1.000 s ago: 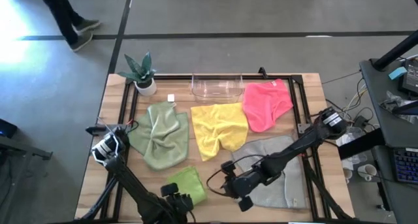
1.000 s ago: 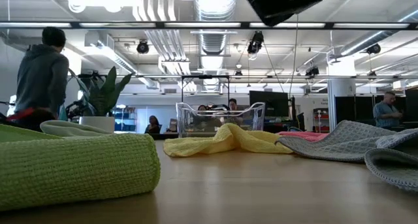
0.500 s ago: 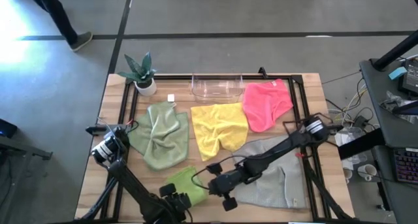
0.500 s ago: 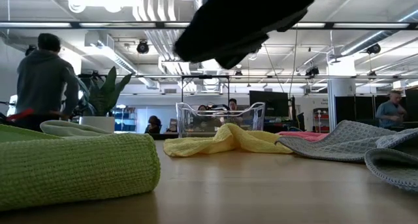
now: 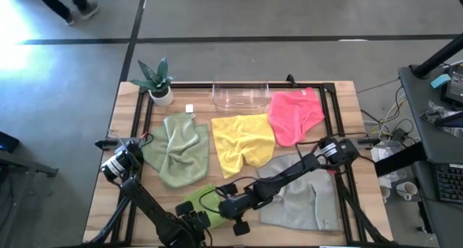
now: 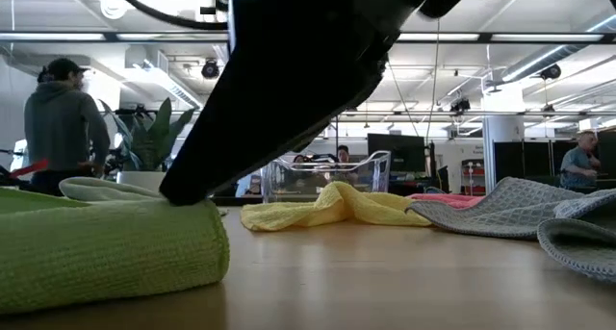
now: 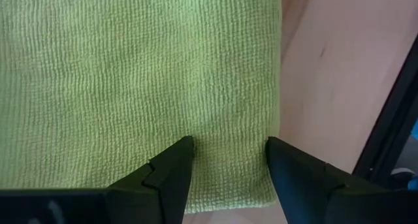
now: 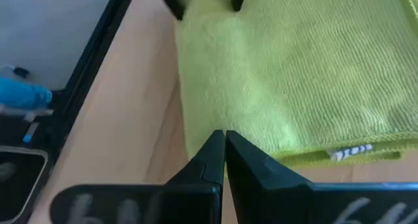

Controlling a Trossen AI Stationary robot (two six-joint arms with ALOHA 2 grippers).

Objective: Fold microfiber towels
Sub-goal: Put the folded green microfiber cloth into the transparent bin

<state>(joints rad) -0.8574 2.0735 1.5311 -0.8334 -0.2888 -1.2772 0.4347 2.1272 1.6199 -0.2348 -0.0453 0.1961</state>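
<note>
1 camera looks straight down; 1 sits level on my counter (image 5: 340, 96); both wrist cameras share the lime towel (image 7: 137, 80) close up.

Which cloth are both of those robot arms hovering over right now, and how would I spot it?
Start at the wooden table and look to its near edge, left of the big light grey towel. The lime green towel lies there. It alone is folded into a small thick pad; the others lie spread and rumpled.

The right gripper (image 5: 226, 204) swings left from over the grey towel (image 5: 304, 197) to the lime towel (image 5: 199, 203), its fingers now pressed together at that towel's right edge. Far left, the person (image 6: 60, 123) walks on.
</note>
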